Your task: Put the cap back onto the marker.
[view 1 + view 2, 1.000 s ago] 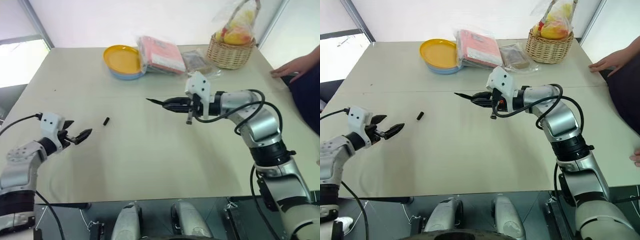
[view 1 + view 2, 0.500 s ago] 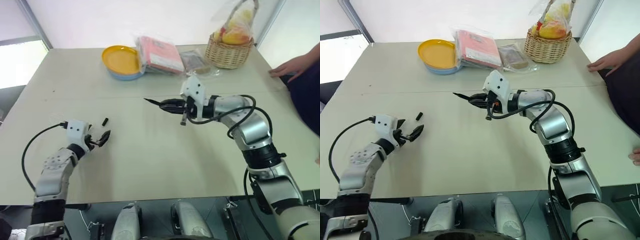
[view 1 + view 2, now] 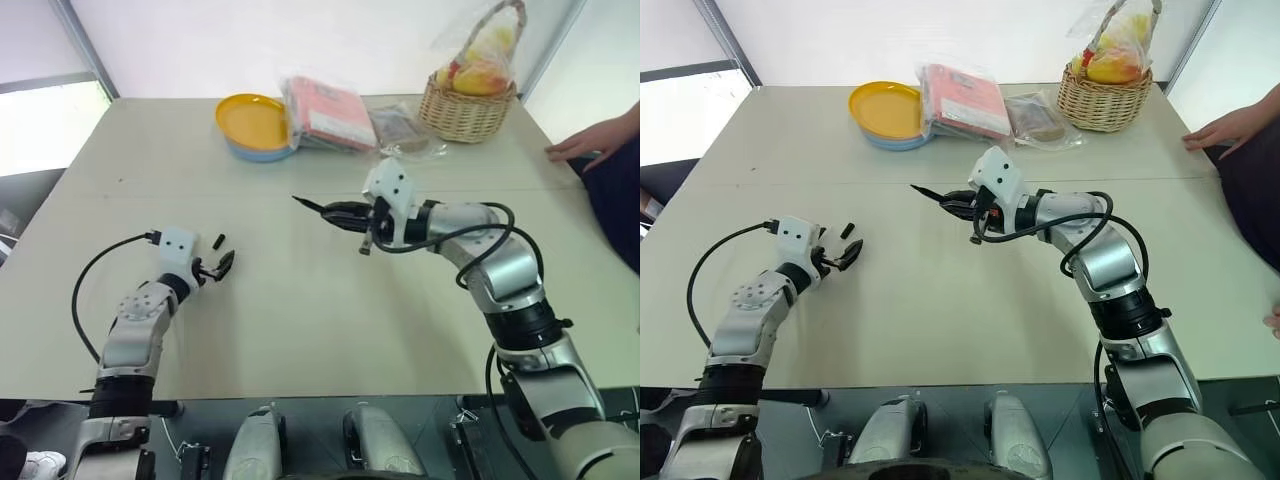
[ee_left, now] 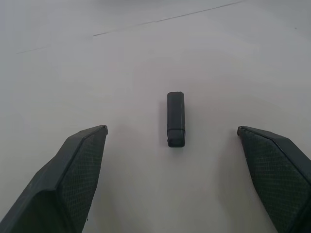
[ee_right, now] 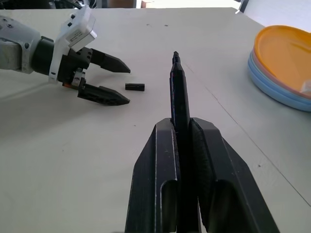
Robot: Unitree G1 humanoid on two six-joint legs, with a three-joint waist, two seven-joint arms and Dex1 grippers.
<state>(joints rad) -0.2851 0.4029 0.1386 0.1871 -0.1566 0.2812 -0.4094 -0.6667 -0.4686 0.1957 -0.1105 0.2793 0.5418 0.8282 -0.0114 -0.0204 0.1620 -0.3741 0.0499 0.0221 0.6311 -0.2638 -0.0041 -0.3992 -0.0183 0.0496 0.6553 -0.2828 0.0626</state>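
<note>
The cap [image 3: 218,240] is a short black cylinder lying flat on the pale table [image 3: 300,310], left of centre. My left gripper [image 3: 215,267] stands open just short of it. In the left wrist view the cap [image 4: 175,119] lies between and slightly ahead of the two spread fingertips [image 4: 82,160], untouched. My right gripper [image 3: 345,213] hovers over the table's middle, shut on the marker [image 3: 315,205]. The marker is a slim dark stick whose pointed end juts left toward the cap. In the right wrist view the marker [image 5: 179,92] runs out from between the closed fingers.
At the table's far side sit a yellow plate [image 3: 250,118] on a blue one, a red packet [image 3: 325,110], a clear bag [image 3: 398,125] and a wicker basket [image 3: 468,105] of fruit. A person's hand [image 3: 590,138] rests at the right edge.
My left arm has swung in from the left edge toward the cap, bringing its open fingers close to it. The right gripper has kept the marker nearly still. The camera has shifted a little.
</note>
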